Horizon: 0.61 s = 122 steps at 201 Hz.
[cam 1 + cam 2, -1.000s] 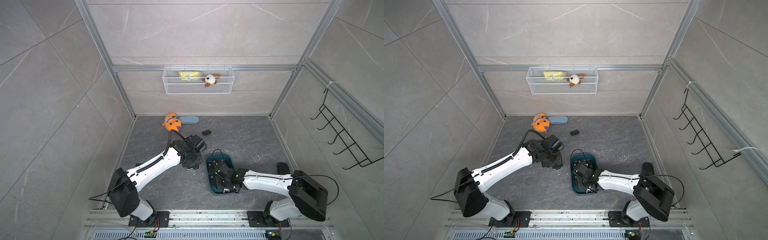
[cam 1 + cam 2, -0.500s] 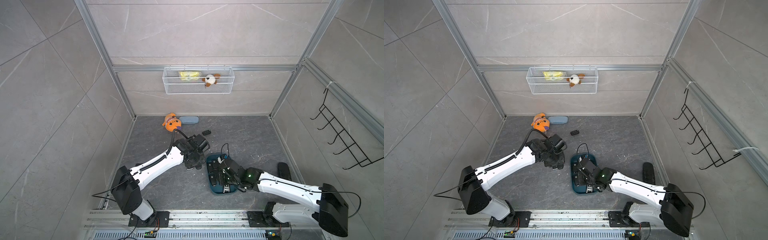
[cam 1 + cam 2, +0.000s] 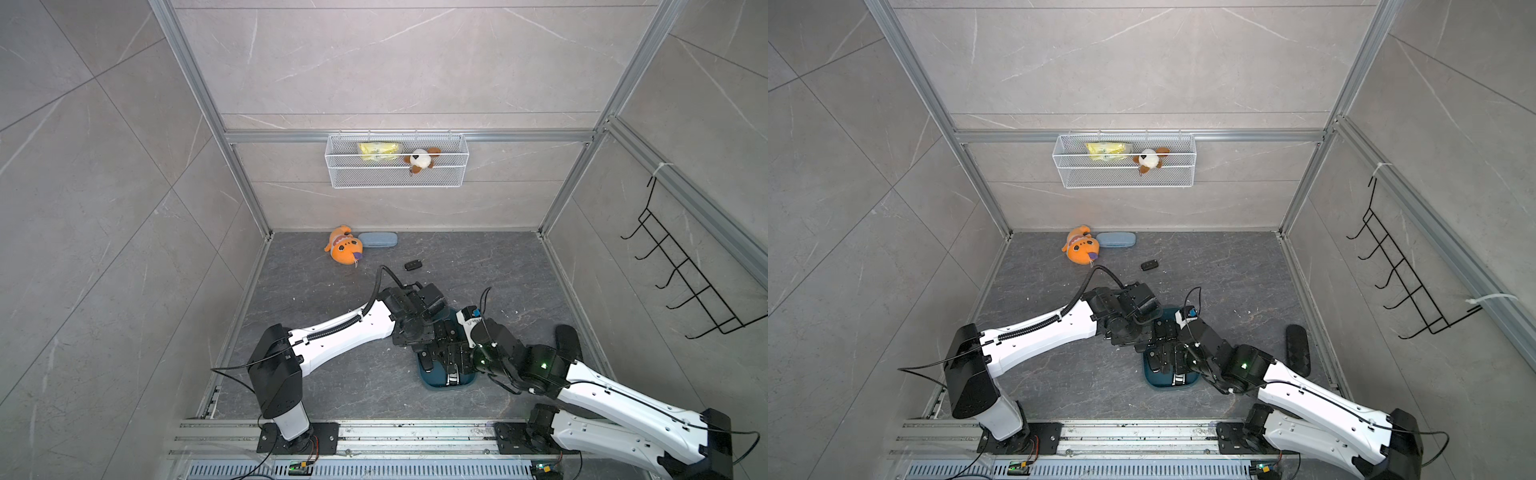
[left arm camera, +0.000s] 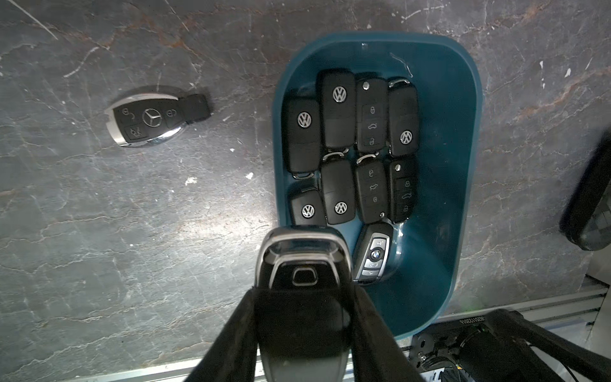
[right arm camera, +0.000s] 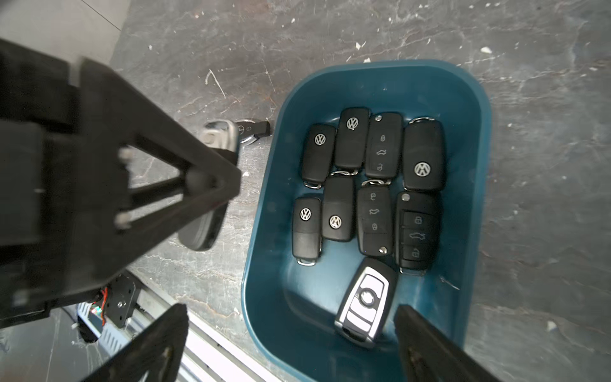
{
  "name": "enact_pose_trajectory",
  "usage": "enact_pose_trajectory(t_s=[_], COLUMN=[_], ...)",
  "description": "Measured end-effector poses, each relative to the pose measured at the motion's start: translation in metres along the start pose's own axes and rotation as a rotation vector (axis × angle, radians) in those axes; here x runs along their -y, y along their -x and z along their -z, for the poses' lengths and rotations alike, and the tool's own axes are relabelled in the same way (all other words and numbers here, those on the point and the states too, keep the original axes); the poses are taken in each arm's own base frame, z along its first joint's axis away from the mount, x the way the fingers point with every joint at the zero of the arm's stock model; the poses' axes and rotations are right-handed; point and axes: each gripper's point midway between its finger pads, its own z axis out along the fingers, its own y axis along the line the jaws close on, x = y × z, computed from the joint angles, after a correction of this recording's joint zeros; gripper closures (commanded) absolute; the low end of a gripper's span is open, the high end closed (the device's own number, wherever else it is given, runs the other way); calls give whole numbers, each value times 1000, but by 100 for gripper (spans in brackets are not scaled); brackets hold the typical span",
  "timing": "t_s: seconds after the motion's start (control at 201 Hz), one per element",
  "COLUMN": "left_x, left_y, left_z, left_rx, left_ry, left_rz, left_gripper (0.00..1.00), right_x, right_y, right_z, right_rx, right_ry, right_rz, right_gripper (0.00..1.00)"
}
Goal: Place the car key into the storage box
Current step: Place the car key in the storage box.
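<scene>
Car key (image 4: 302, 261) clamped in the left fingers (image 4: 236, 330), hanging over the edge of the storage box (image 5: 469, 231). Not inside yet! Nearest the rail, the right fingers (image 5: 423, 344) stand wide and empty above a silver key (image 5: 365, 302) lying in the box. Beyond it, eight black keys (image 5: 375, 216) sit in two rows. This looks like the carry-over step. Next, the left arm needs to cross the wall toward free floor, clear of the right arm, then let go. Farther out, a chrome-edged key (image 4: 148, 119) and a distant black key (image 3: 414, 265) wait on the tabletop.
</scene>
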Motion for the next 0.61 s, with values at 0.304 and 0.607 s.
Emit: enact_pose_trajectory(t_s=[0.304,0.607], left_x=[14,26], left_y=[-24,-40], left_z=[-27,-57], left_rx=[-51,-116], left_ry=[43,56], left_rz=[-2,-2], left_gripper=[66,66], right_x=[17,29], right_y=[-11,-27], right_z=[43,64], right_rx=[45,31], right_ry=[17,29], right_rz=[-4,-4], right_gripper=[0,0])
